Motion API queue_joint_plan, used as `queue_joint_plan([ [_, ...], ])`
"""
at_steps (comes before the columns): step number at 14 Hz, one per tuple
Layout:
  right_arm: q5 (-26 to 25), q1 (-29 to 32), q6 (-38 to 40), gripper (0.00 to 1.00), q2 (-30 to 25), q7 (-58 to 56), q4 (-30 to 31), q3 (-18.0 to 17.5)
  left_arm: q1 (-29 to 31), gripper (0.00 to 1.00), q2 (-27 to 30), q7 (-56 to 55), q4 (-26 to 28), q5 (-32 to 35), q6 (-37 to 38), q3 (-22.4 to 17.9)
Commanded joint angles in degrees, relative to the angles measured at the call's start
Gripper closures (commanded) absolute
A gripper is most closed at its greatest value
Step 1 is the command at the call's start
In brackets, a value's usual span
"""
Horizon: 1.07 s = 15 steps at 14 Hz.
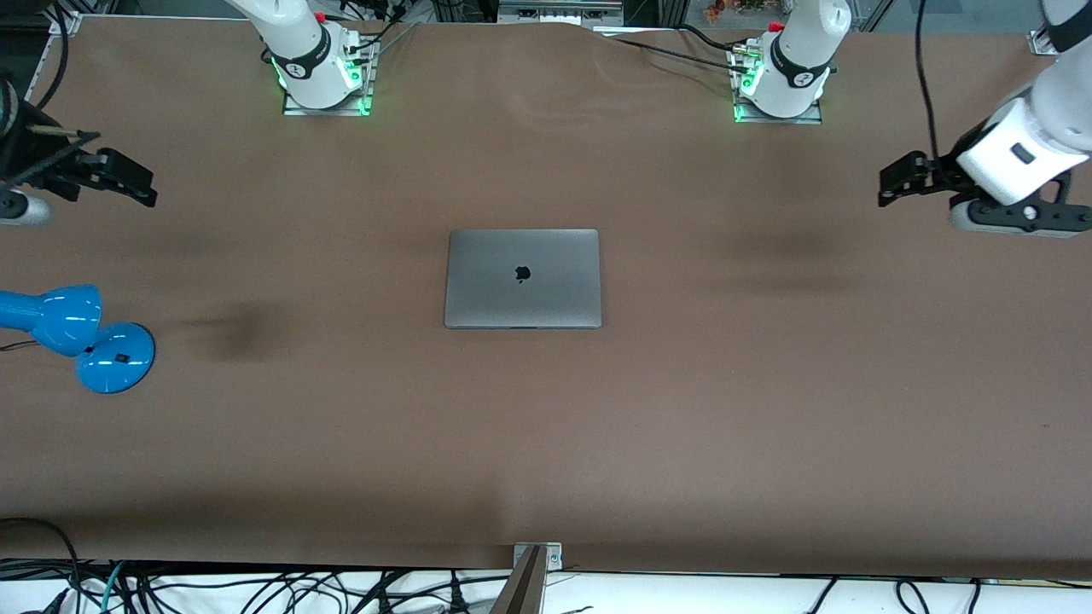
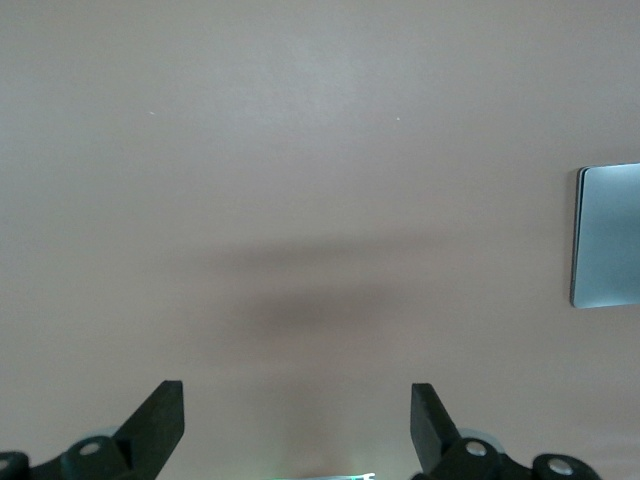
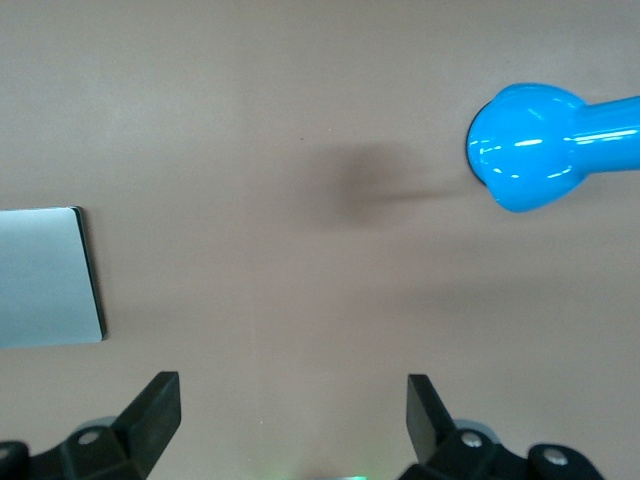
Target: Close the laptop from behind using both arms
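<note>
the grey laptop [image 1: 522, 278] lies shut flat, apple logo up, seemingly unmarked

- The left arm [image 1: 1036, 128] reached out from its base to its own end of the table [image 1: 768, 426], held up in the air.
- Its left hand [image 1: 891, 183] hung over bare table, fingers [image 2: 160, 425] spread wide, holding nothing.
- The right arm [image 1: 294, 43] reached toward its own end.
- The right hand [image 1: 136, 186] hovered likewise, fingers [image 3: 155, 410] apart, empty.
</note>
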<state>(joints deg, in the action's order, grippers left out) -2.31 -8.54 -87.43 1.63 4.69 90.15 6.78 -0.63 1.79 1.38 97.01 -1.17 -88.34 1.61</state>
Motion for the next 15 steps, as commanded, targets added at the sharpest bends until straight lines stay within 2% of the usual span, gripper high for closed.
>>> queue_joint_plan([
  [1,1.25,0.01,-1.52,0.00,-0.40,0.93,0.64,-0.01,1.15,0.00,0.23,2.31,-1.03,-0.33,1.15,0.06],
  [4,1.34,0.01,-1.52,0.00,-0.22,0.93,0.29,-0.10,1.07,0.00,0.23,1.79,-1.29,-0.33,2.03,-0.21],
  [11,1.34,0.01,-1.26,0.00,-0.13,1.02,0.29,-0.10,0.28,0.00,-0.03,-0.06,-6.74,-0.33,9.49,0.23],
  [15,1.43,0.01,-1.52,0.00,-0.05,1.02,0.29,-0.02,0.19,0.00,-0.03,-0.68,-7.01,-0.41,10.73,0.59],
])
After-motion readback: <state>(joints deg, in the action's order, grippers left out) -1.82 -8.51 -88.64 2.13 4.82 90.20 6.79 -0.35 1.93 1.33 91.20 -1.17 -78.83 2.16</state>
